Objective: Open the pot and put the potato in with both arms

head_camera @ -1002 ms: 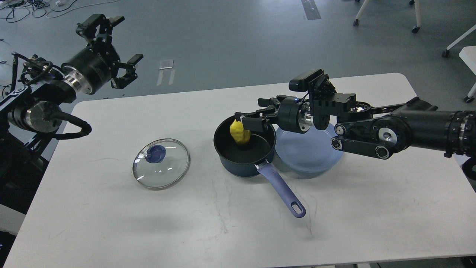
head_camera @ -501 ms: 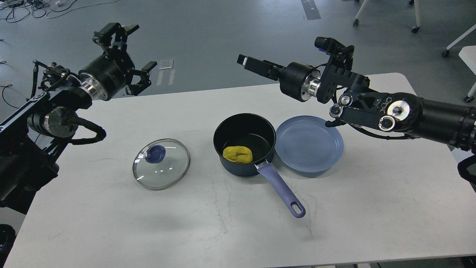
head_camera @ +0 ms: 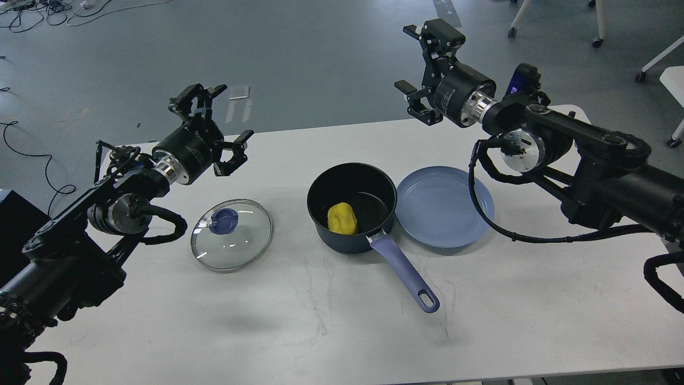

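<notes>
The dark navy pot [head_camera: 352,240] stands open in the middle of the white table, its lavender handle [head_camera: 405,272] pointing to the front right. The yellow potato [head_camera: 342,218] lies inside it. The glass lid [head_camera: 231,235] with its blue knob lies flat on the table left of the pot. My left gripper [head_camera: 214,125] is open and empty, raised above the table's far left, beyond the lid. My right gripper [head_camera: 425,67] is open and empty, raised high beyond the far edge, above and behind the pot.
A flat blue plate [head_camera: 443,206] lies right of the pot, touching it. The white table [head_camera: 320,321] has bare surface in front. Chair legs with castors [head_camera: 596,40] stand on the grey floor at the far right.
The right gripper let go of the potato, which now lies in the pot, then lifted up and back. The left arm swung right and down toward the table.
</notes>
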Controlling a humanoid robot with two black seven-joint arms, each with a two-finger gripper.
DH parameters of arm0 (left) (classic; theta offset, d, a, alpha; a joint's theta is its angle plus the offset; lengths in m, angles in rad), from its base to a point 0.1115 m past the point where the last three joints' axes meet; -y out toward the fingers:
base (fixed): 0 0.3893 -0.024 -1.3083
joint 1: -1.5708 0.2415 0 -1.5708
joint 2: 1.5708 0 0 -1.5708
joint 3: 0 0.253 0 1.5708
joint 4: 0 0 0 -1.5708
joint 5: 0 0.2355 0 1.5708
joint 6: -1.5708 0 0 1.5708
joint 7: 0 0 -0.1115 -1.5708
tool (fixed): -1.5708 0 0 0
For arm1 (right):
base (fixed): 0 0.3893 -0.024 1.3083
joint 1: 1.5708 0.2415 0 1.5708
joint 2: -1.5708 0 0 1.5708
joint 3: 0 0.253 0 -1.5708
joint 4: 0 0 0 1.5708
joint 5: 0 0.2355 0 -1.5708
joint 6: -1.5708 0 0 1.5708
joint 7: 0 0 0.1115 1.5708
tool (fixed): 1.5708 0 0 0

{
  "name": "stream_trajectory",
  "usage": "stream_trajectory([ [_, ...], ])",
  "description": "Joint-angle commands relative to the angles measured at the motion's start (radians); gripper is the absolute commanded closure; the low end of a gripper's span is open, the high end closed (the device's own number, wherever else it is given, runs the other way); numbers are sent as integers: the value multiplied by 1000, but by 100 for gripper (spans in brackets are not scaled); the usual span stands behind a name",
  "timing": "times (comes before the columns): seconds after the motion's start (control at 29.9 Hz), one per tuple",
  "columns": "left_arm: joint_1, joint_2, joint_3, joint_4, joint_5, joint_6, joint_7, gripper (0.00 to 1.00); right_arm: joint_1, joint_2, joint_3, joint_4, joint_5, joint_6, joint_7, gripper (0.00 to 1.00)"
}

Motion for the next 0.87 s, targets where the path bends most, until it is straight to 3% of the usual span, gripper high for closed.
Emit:
stream_trajectory([
  [0.0,2,0,-2,-7,0,-1,0,2,-15,1,23,-2,5,0,-27,0],
  [0.27,22,0,-11,-12,-1,-1,5,2,-18,40,24,-77,5,-40,-37,0],
  [0.84,24,7,-11,-12,0,-5,-1,2,-21,51,9,-65,4,-64,-26,0],
])
